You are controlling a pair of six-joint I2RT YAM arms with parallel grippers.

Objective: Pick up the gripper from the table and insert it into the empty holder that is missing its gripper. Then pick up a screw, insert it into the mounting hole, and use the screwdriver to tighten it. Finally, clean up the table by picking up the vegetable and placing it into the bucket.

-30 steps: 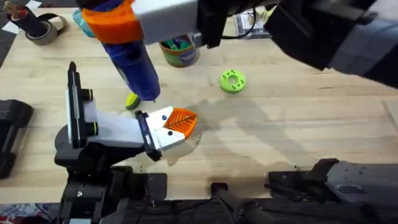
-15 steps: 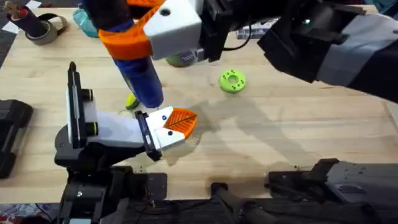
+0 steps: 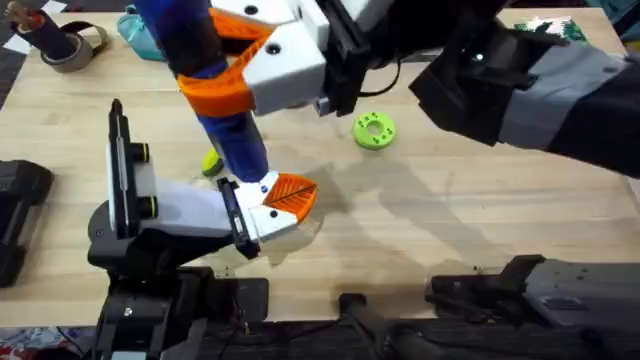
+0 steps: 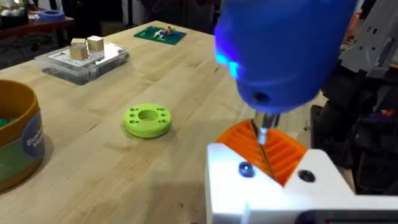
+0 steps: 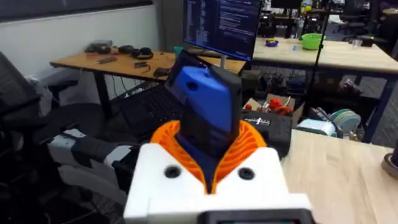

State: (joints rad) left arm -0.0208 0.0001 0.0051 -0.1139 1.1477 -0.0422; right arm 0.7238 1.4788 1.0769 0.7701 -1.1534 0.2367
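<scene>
One screwdriver (image 3: 228, 120) is observed — a thick, smooth, bright blue cylinder ending in a thin metal tip. It is clamped between the white, orange-ribbed jaws of the right gripper (image 3: 235, 60), which is reached across from the counter's right side, and it is held nearly upright. In the left wrist view the tip (image 4: 263, 138) is seen lowered at the wedge-shaped gripper (image 4: 273, 163), close to a dark screw head (image 4: 245, 168) in the white plastic base; contact cannot be confirmed.

One gripper is recorded, orange ribbed pad on white base, seated at the end of the holder (image 3: 175, 210). The holder — rounded white body on a black base, with a thin black upright carrying two yellow-green rings — stands by the counter's near left edge.

One vegetable (image 3: 211, 162), small and yellow-green, lies on the light wood-grain counter (image 3: 450, 220) just behind the holder, partly hidden by the screwdriver. One flat round green disc (image 3: 374, 130) with holes lies well to the right of it. One bucket (image 4: 15, 140), round with a tan rim, is noted in the left wrist view.

The left jaws are closed.
</scene>
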